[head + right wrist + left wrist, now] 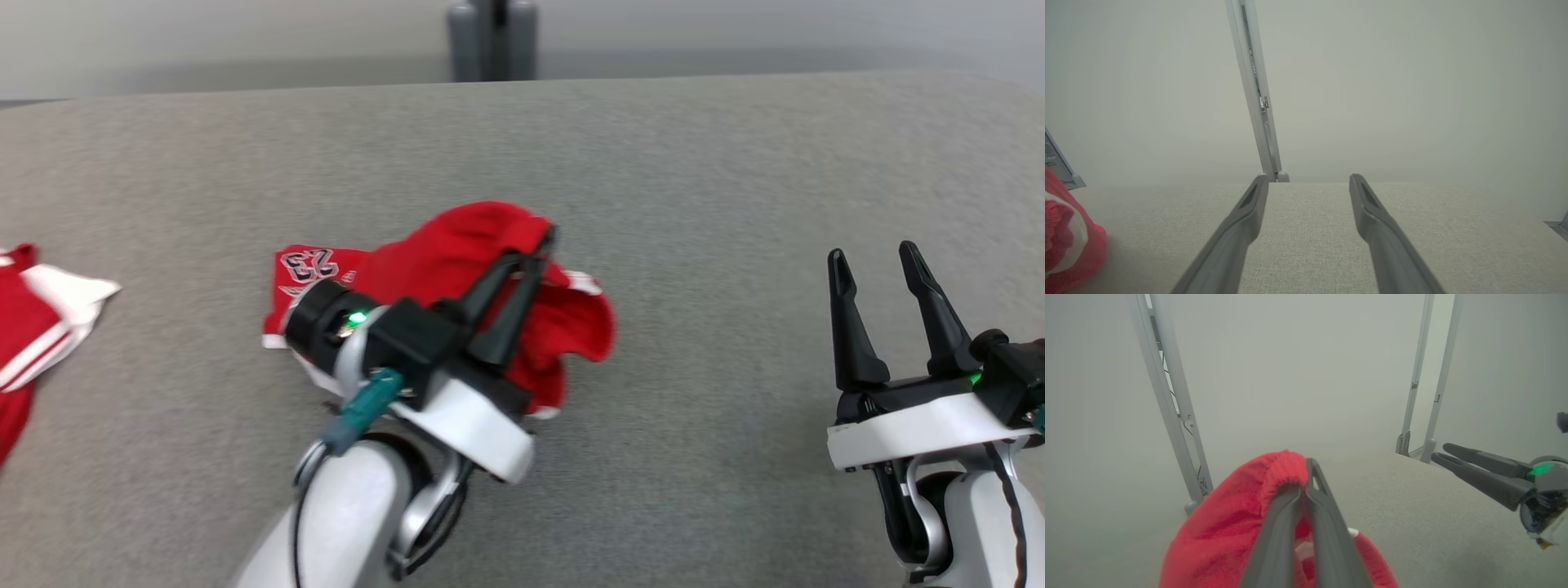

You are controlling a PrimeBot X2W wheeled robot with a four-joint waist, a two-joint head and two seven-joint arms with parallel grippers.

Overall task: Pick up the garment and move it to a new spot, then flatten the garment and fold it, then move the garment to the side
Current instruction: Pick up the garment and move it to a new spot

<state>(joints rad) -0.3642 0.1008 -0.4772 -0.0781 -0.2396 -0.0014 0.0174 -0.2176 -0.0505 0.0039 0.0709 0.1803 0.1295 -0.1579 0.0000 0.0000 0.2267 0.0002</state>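
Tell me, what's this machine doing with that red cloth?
The robot is handling a red garment on a grey table. Its left fingers are shut on a fold of the cloth, which is bunched up around them. Its right fingers stand open and empty, off to the side over the table. The garment is not yet flattened or folded. Another red and white garment lies at the table's left edge.

place: robot test lab | cues: grey felt table (735, 163), metal rig posts (1253, 81), bare pale walls (1310, 355)
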